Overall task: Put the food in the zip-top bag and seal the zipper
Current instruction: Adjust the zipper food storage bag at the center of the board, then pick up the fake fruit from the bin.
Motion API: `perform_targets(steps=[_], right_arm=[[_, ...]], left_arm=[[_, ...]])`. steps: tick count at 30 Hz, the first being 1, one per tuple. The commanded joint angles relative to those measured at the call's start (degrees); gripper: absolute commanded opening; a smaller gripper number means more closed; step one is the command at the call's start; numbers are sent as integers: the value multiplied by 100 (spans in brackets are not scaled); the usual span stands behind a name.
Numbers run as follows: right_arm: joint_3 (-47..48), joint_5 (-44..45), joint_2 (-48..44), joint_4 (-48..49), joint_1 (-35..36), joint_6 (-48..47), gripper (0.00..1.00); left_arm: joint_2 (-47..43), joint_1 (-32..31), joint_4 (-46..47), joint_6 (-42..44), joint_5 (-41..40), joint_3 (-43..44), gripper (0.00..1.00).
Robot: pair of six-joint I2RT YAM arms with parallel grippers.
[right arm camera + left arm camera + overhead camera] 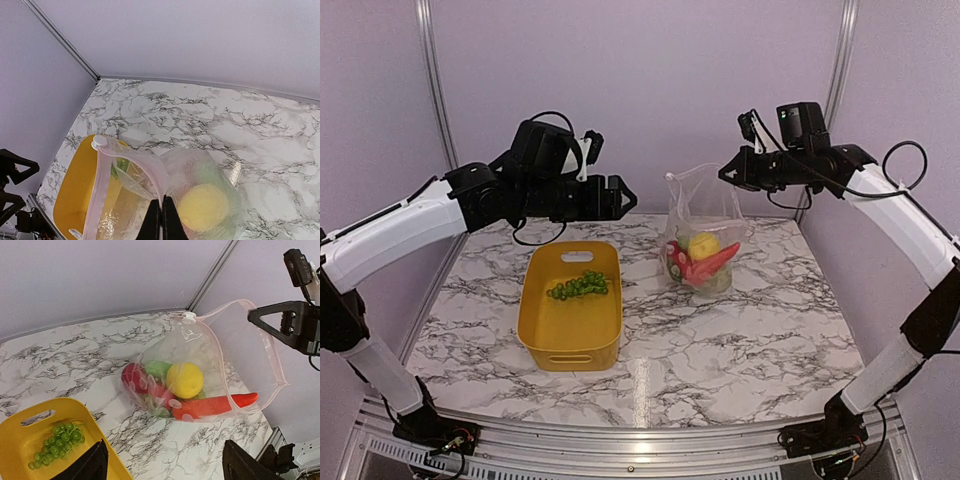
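The clear zip-top bag (705,215) stands on the marble table, and my right gripper (725,175) holds it up, shut on its pinkish zipper rim (150,172). A white slider (189,317) sits at one end of the rim, and the mouth gapes open. Inside lie a yellow lemon (185,380), a red tomato (132,377), a green piece (157,368) and an orange-red carrot (215,406). The green grape bunch (580,286) rests in the yellow bin (535,320). Left of the bag and above the bin's far end, my left gripper (623,197) hangs open and empty.
The yellow bin (20,437) sits left of the bag, well below my left fingers (92,465). A purple back wall and metal frame posts (840,60) close in the table at the rear and sides.
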Motion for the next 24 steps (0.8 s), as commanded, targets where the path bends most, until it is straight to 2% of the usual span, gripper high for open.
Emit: perform_targets(steps=[1,5,12,24], right_arm=[[-202,-191,-258,252,-2,73,0],[-758,-242,-405,523,206,242,0],[-1271,-319,-458,690,447,371,0],[-1595,-453,-721,629,467,366,0]], left_arm=[[-323,453,-330,63,-274,-810,78],[-390,736,-755,196,-191,-1129,75],[-4,943,-1278,1140,-294,-1253,72],[871,1019,-1644,2428,-542,-867,72]])
